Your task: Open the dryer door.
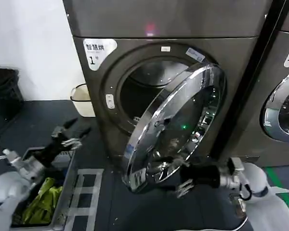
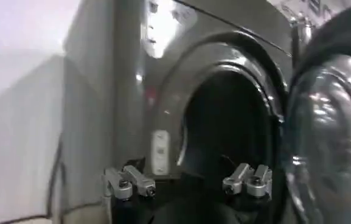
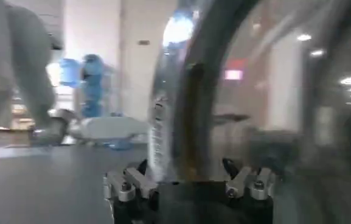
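head view: door (image 1: 176,122) half open on dryer (image 1: 183,29).
right hand (image 1: 185,179): spread at rim, probably pushing it outward.
left hand (image 1: 67,136): open, idle.

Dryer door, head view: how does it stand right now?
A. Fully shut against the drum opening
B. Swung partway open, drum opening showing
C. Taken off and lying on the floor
B: the dryer door stands swung out from the dryer, with the dark drum opening visible behind it.
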